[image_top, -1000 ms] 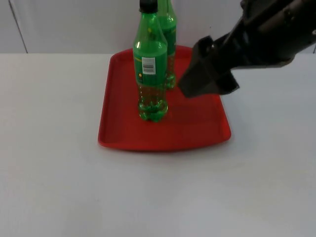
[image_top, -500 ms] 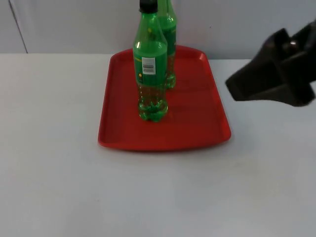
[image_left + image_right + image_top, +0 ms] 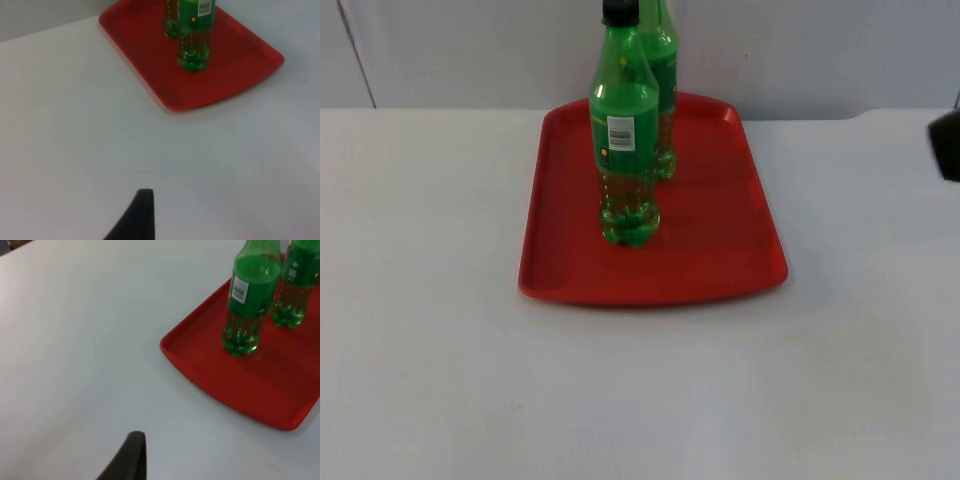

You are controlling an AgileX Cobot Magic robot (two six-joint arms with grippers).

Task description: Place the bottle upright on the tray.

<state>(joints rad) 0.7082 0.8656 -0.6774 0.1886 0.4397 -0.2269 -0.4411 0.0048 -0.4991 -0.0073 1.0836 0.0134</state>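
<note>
1. table, white, front edge and whole near half bare of task things.
2. left gripper: waiting over the bare white top, well apart from the tray, on the side of the tray's left rim; wide or narrow cannot be told.
3. red tray: flat on the table, about midway between the left and right edges, its far rim near the table's far edge; rounded corners and a low raised rim; front strip of the tray floor bare.
4. front bottle: green plastic with a black cap and a white barcode label on a green wrap; upright on its base on the tray floor, around the tray's middle and a little nearer the left rim than the right; held by nothing.
5. rear bottle: same green kind, also upright on the tray, just behind the front one and slightly toward the right rim, closer to the tray's far rim; partly hidden by the front bottle in the top view; whether the two touch cannot be told.
6. right gripper: dark shape at the table's right edge, well apart from the tray and both bottles, holding nothing that can be seen; wide or narrow cannot be told.
7. grey partition wall: upright along the table's far edge, behind the tray.
</note>
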